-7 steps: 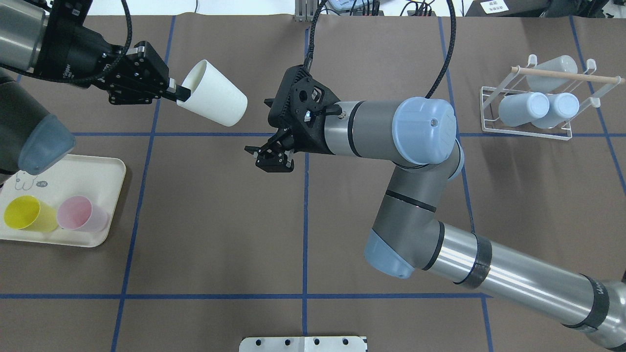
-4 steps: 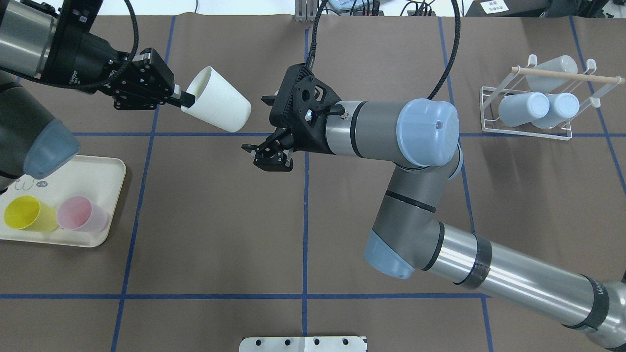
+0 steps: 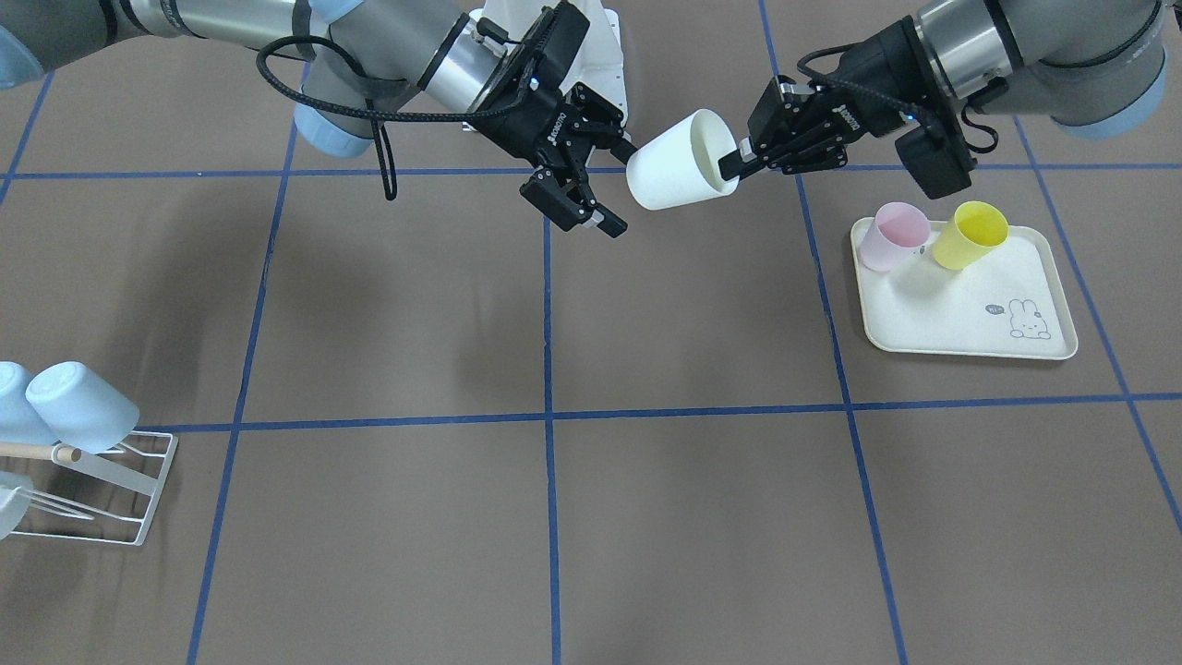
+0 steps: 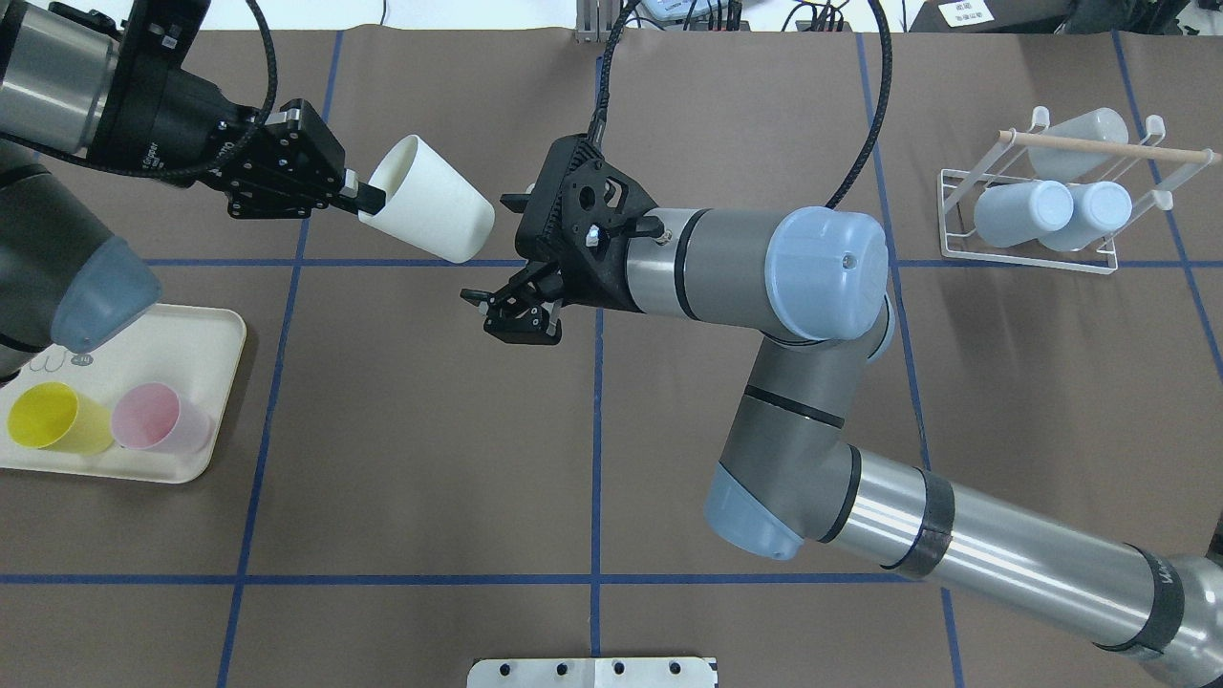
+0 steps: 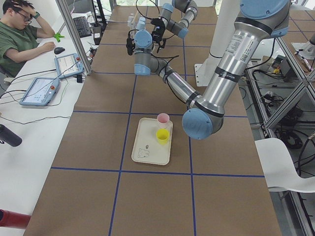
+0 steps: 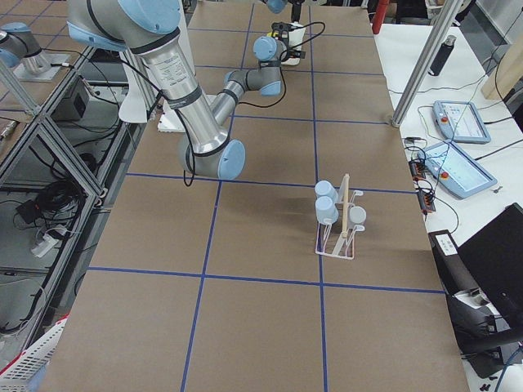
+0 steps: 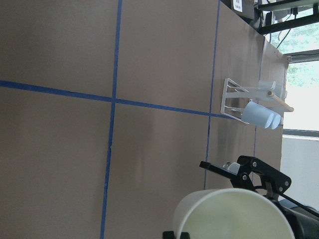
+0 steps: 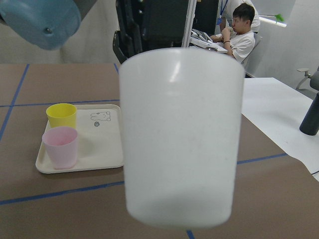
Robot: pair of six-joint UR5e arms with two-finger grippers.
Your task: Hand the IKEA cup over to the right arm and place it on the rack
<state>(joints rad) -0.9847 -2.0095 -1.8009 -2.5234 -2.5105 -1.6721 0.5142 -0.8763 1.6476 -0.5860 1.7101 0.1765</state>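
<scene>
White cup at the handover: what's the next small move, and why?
Probably ease the right pincer forward around the base of the white cup: its jaws stand open just short of it, and the left pincer grips only the rim.

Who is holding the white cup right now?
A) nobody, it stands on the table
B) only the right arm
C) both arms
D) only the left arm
D: the left gripper pinches the white cup by its rim in mid-air, while the right gripper is spread open at its base, not closed on it.

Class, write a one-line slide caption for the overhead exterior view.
Left pincer holds a white cup by its rim toward the open right pincer.
</scene>
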